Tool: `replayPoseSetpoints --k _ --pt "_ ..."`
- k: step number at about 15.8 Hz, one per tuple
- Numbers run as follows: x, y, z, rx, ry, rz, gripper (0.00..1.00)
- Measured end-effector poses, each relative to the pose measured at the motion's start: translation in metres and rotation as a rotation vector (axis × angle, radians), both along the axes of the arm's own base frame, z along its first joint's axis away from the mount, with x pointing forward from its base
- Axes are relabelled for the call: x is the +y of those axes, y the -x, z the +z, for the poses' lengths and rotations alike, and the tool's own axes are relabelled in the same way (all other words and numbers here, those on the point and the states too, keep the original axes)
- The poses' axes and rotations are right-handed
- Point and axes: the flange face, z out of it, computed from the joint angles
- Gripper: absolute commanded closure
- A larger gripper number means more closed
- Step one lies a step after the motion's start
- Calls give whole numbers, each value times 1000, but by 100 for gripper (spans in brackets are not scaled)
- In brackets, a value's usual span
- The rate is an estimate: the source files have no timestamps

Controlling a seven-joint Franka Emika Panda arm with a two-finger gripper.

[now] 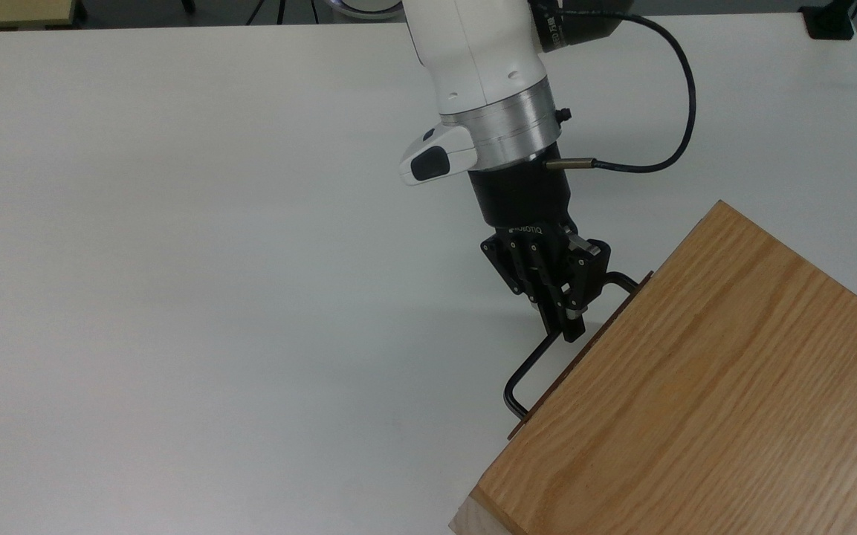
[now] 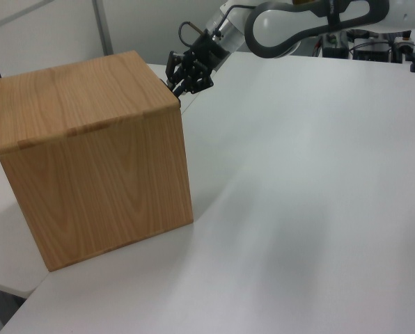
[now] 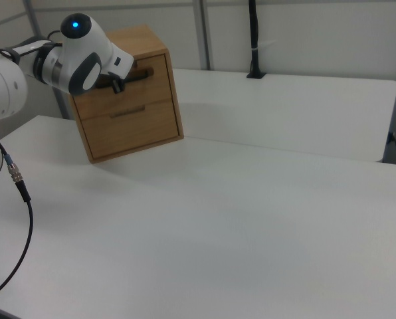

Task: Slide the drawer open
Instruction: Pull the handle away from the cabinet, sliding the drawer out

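From the top view's left I see bare white table (image 1: 175,260) running right to my gripper (image 1: 568,321), which I have angled down and to the top view's right so that it meets the black bar handle (image 1: 539,357) crosswise. Its fingers are pressed together on the upper stretch of that bar, which I judge is the hold I need to pull with. The handle stands off the drawer (image 3: 121,78), the upper of two fronts in the oak cabinet (image 1: 710,386) at the top view's lower right. The drawer front sits flush with the cabinet face, so it is not yet slid out. In the left view the gripper (image 2: 186,73) sits at the cabinet's right top edge. I reckon a straight pull along the rails comes next.
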Motion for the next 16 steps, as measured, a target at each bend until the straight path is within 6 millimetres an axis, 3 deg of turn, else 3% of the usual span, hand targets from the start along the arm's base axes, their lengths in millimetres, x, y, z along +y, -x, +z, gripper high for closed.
replayPoseSetpoints --k 9,12,16 --pt "-10 4 1 13 4 -5 100" --pt "-34 18 8 71 30 15 100" --pt "-85 50 19 181 75 70 100"
